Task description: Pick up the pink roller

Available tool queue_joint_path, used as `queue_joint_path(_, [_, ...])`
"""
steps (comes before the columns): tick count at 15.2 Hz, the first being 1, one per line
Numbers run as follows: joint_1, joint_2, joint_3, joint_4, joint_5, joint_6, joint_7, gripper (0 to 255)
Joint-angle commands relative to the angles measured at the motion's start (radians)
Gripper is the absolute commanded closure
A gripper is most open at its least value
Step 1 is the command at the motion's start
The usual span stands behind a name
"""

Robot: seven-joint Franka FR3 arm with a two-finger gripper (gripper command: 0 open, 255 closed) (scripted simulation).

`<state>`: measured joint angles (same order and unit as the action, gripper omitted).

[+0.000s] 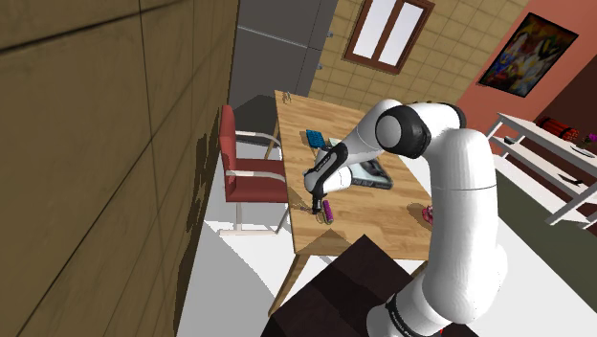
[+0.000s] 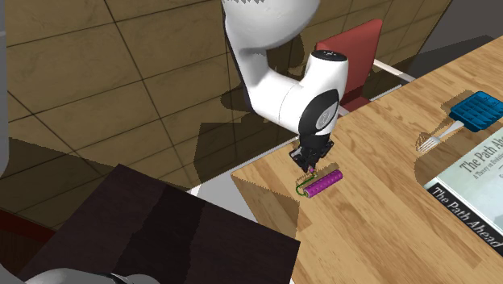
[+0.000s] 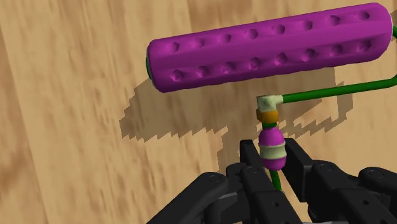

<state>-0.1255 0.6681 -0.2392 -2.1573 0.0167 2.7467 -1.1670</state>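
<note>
Wrist view | jaws look clamped on the skinny handle [image 3: 271, 145] of the pink roller [image 3: 270, 48]; it lies on the desk [image 2: 379, 202] near a corner | risk, I reckon: lopsided drum swings on lift; handle twists loose, rolls off

Bare tabletop [image 2: 379, 218] around the roller [image 2: 322, 182], book [image 2: 475, 185] well apart, table edge near, wall [image 2: 121, 97] beyond.

- My arm [image 1: 459, 191]: white, smooth, thick rounded links.
- My joints [image 1: 418, 129]: dark bands and caps between the white shells.
- My wrist link [image 2: 324, 77]: white housing with a dark oval face.
- My gripper [image 3: 272, 153]: all black, blocky, faceted body.
- My fingers [image 3: 249, 156]: two, black, square-tipped.
- My stand [image 1: 325, 287]: plain dark box.
</note>
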Motion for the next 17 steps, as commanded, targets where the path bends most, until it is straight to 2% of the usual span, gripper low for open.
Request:
queue_joint_path(1, [0.0,0.0,0.0,0.0,0.0,0.0,0.0,255])
queue_joint_path(4, [0.0,-0.001,0.0,0.001,0.0,-0.002,0.0,255])
queue_joint_path(17, [0.036,-0.175,-0.044,-0.052,-0.036,-0.121,0.007,255])
